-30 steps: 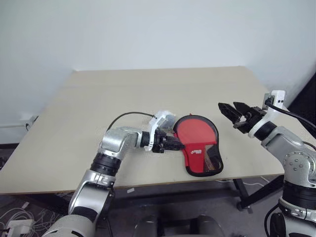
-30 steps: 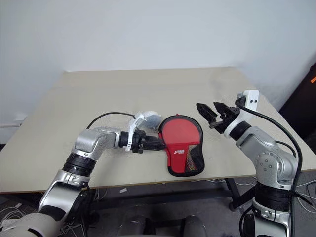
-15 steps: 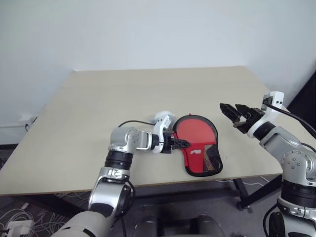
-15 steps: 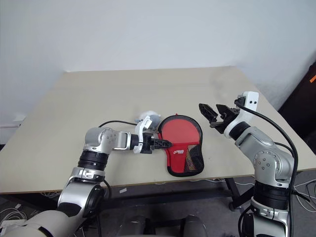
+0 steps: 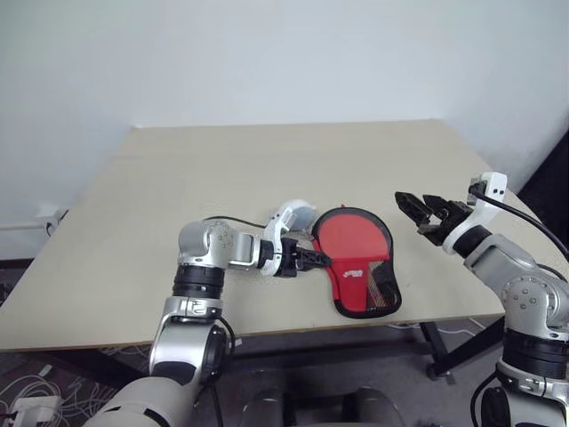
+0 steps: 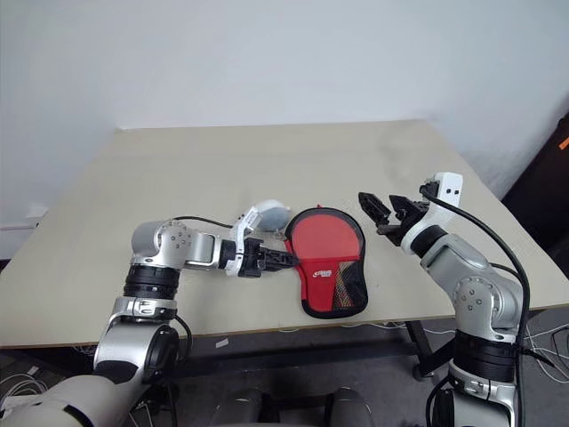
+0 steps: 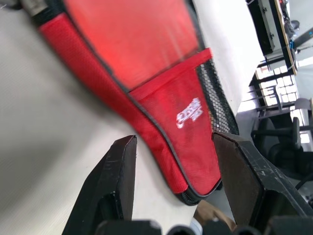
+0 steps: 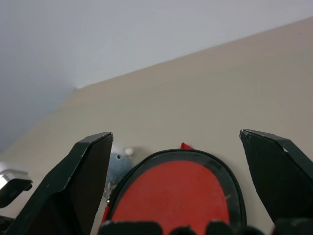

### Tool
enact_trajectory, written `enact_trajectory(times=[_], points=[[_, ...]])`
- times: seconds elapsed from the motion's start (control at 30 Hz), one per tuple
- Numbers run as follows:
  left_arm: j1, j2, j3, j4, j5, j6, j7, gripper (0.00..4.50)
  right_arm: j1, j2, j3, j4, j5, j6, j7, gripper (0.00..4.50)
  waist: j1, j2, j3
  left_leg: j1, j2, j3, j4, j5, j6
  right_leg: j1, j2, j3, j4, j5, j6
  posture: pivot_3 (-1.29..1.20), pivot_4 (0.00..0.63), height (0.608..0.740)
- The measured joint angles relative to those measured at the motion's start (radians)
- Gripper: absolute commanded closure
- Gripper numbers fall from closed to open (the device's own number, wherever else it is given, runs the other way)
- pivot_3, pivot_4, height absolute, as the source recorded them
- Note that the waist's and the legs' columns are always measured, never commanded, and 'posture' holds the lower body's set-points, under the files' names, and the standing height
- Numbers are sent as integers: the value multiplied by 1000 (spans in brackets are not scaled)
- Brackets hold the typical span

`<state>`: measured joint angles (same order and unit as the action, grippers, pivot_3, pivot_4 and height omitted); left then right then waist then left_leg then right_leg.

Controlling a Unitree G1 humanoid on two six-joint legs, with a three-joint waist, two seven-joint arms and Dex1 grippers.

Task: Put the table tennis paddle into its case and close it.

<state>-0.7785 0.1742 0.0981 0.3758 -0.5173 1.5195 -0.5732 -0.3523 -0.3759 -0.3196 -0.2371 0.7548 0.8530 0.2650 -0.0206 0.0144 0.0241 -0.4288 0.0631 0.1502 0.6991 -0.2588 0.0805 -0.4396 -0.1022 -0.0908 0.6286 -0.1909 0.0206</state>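
I see a small white logo (image 7: pixel 189 112), unreadable, on the case (image 5: pixel 360 261), flat near the table's (image 5: pixel 267 169) front edge. Left gripper (image 5: pixel 322 259) half-spread beside it, empty; right gripper (image 5: pixel 416 204) wide, apart.

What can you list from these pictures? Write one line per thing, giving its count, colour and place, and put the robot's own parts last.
Table: one, beige, in front of a white wall.
Case: one, red with black edging, a black mesh part and a small white logo, flat on the table near its front edge, between the two claws.
Table tennis paddle: one, its red face seen at the round end of the case, ringed by the black edging.
Cables: several, pale, on the floor below the table's left side.
Left claw: one, black fingers apart, at the case's left edge.
Right claw: one, black fingers wide open, in the air right of the case.
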Motion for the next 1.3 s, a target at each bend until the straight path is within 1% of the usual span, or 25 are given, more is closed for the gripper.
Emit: enact_trajectory(times=[0.27, 0.57, 0.67, 0.8, 0.87, 1.17, 1.3], points=[[-35, -88, -8, 108, 28, -52, 78, 1945, -1, 0, 4, 7, 0, 0, -1, 0, -1, 0, 0, 0, 0, 0, 0, 0, 0, 0, 0, 0, 0, 0, 0, 0, 0, 724], [-58, -134, 12, 172, 33, -114, 120, 1945, 0, 1, 4, 8, 0, 1, -11, 0, 1, 0, 0, 0, 0, 0, 0, 0, 0, 1, 0, -1, 0, 0, 0, 0, 0, 724], [-59, -145, 24, 195, 34, -133, 129, 2498, 0, 4, 2, 8, 0, 1, -21, 0, 1, 0, 0, 1, -1, -1, 0, 0, 0, 2, -1, -1, -1, 0, 0, 0, 0, 724], [-58, -151, 24, 218, 39, -155, 142, 3907, -1, 7, 1, 16, 0, 1, -29, 0, 1, 0, 0, 0, -1, -2, 0, 0, 0, 2, -1, -2, -1, 1, -1, 0, 0, 724], [-57, -161, 23, 219, 39, -167, 144, 4482, -1, 8, 1, 23, -1, 1, -37, 0, 1, 0, 0, 0, -1, -1, 0, 0, 0, 2, -1, -2, -2, 2, -3, 0, 0, 724], [-53, -167, 21, 216, 39, -175, 156, 4482, -2, 8, 1, 35, -11, -5, -50, 0, 1, 0, 0, 0, -1, -2, 0, 0, 0, 3, -1, -2, -2, 2, -3, 0, 0, 724], [-41, -171, 25, 176, 35, -150, 161, 4482, -14, 10, 3, 52, -15, -9, -53, 0, 1, 0, 0, 0, -1, -2, 0, 0, 0, 3, -1, -2, -2, 2, -3, 0, 0, 724]])
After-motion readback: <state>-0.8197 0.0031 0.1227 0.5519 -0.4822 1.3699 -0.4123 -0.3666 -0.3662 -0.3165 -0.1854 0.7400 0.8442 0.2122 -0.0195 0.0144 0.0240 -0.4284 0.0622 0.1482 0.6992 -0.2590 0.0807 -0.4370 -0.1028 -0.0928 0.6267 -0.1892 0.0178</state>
